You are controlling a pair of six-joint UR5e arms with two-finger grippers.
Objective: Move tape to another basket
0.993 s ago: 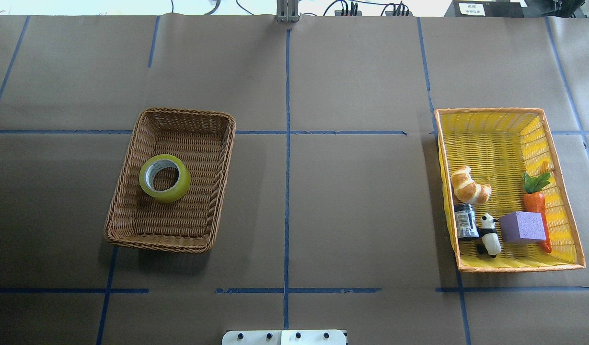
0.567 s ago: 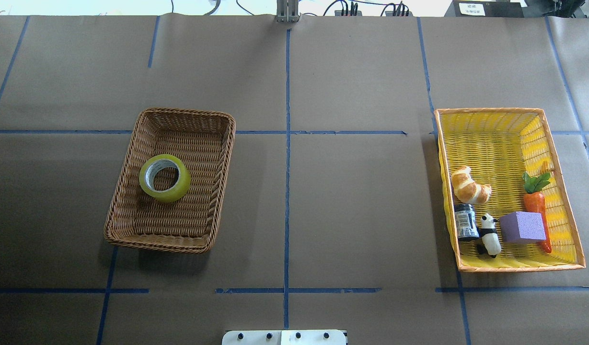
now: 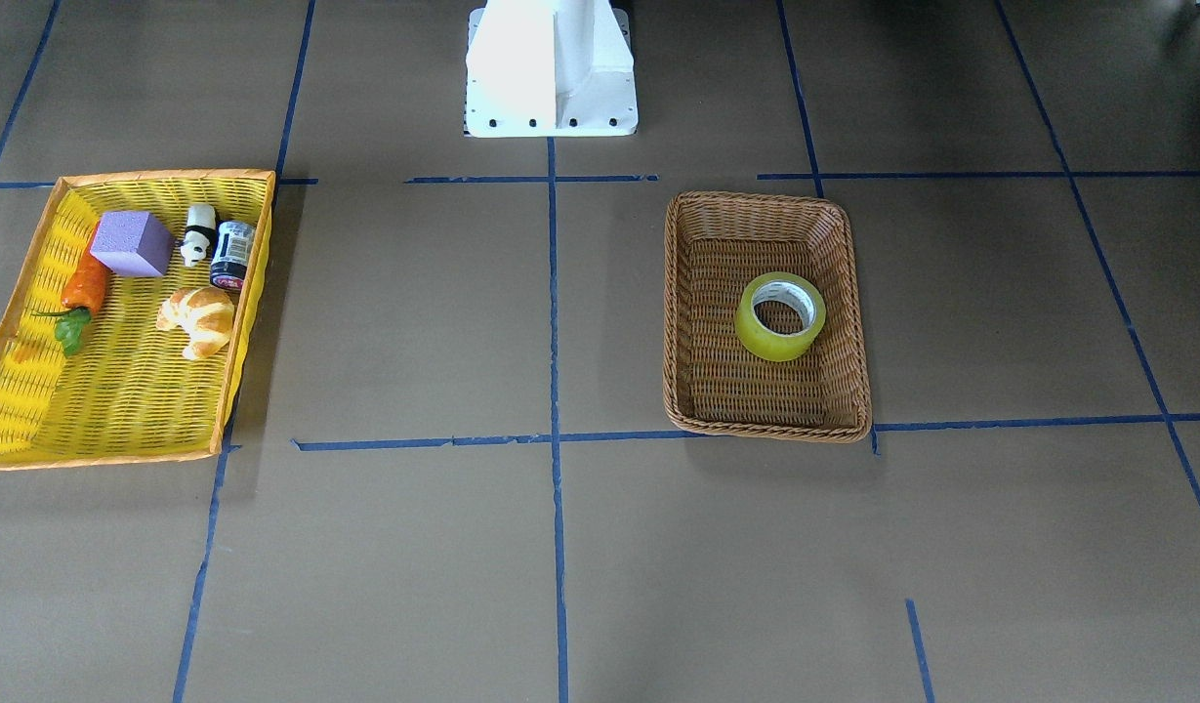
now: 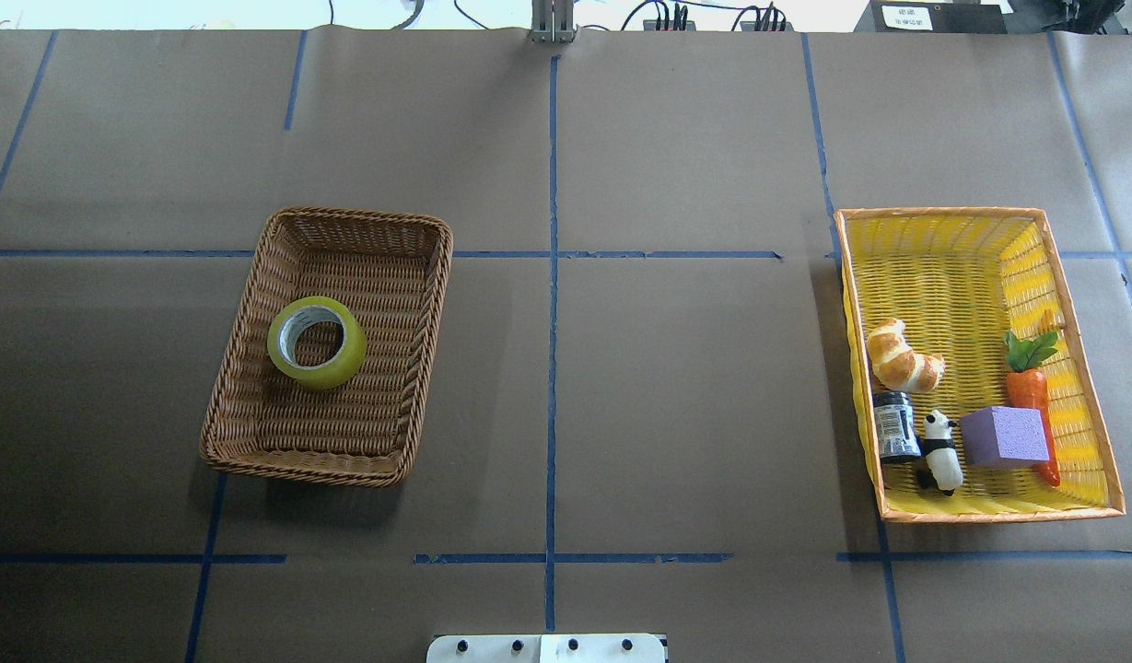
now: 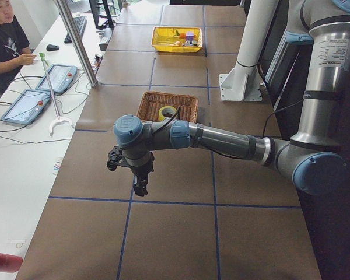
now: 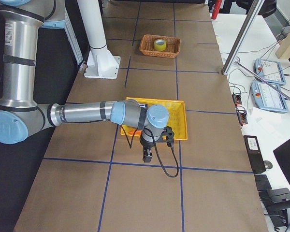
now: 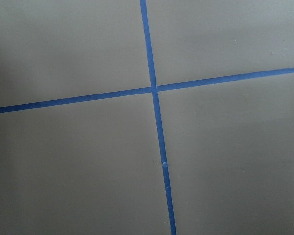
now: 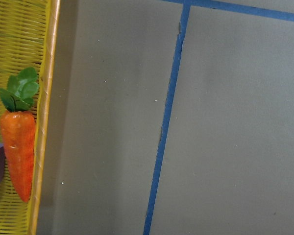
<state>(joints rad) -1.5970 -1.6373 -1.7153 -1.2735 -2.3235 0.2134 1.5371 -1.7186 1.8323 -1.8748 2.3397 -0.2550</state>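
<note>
The yellow-green tape (image 4: 319, 373) lies flat inside the brown wicker basket (image 4: 344, 424) on the table's left half; both also show in the front view, tape (image 3: 770, 344) in basket (image 3: 736, 391). Neither gripper is in the overhead or front view. In the exterior left view my left gripper (image 5: 139, 186) hangs above bare table, well short of the brown basket (image 5: 149, 105). In the exterior right view my right gripper (image 6: 147, 157) hangs just outside the yellow basket's (image 6: 181, 121) near edge. I cannot tell whether either is open or shut.
The yellow basket (image 4: 943, 276) with an orange rim at the right holds a croissant (image 4: 902, 357), a dark can (image 4: 895, 425), a panda figure (image 4: 941, 451), a purple block (image 4: 1005, 436) and a carrot (image 4: 1031, 396). The right wrist view shows the carrot (image 8: 18, 152). Blue tape lines cross the brown table paper.
</note>
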